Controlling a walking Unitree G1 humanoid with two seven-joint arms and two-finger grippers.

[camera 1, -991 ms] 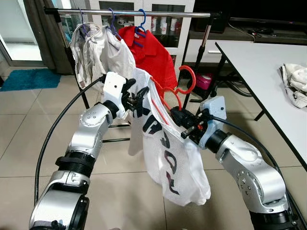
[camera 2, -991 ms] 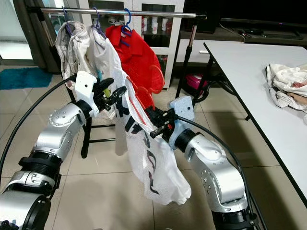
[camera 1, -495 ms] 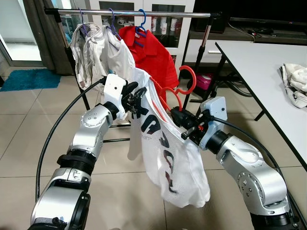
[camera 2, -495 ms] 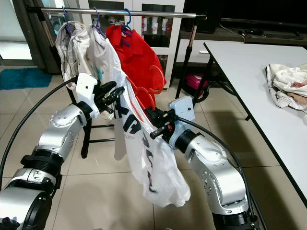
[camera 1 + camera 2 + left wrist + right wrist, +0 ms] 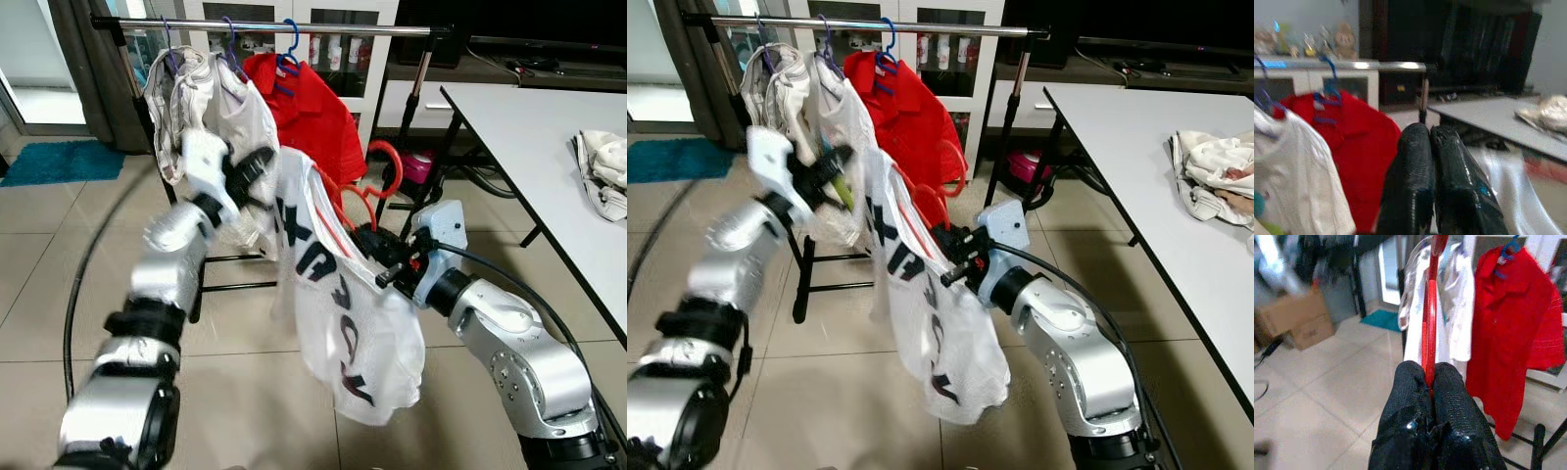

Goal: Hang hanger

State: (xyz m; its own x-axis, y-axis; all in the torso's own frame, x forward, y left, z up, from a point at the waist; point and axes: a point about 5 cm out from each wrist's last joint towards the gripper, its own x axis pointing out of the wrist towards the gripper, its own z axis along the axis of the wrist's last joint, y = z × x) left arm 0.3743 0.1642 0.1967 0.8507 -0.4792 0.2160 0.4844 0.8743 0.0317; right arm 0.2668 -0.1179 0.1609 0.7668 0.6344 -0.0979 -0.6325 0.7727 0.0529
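- The red hanger point(image 5: 364, 191) sits in the middle of the scene, below and nearer than the rail, with a white shirt with dark lettering point(image 5: 343, 304) draped on it; its hook curls up free, not on the rail.
- The right gripper point(image 5: 1429, 382) is clamped on the hanger's red bar, the two fingers pressed against it from either side.
- The left gripper point(image 5: 1431, 147) is raised at the left beside the hanging white clothes; its fingers are pressed together with nothing between them, and the arm is blurred.
- The metal clothes rail point(image 5: 323, 29) runs across the far side, on a dark frame whose legs stand on the floor.
- On the rail hang white garments point(image 5: 211, 103) at the left and a red shirt point(image 5: 313, 117) just right of them, on blue and purple hangers.
- The floor point(image 5: 59, 255) is pale, glossy tile; a blue mat point(image 5: 59, 162) lies at the far left by a doorway.
- A white surface point(image 5: 549, 137) stretches along the right side, with a crumpled pale cloth point(image 5: 602, 171) on it near the right edge.
- Behind the rail stands a white cabinet with glass doors point(image 5: 333, 49) holding bottles; a dark screen lies further right.
- A pink object point(image 5: 419, 164) sits on the floor beyond the hanger, under the far end of the surface.
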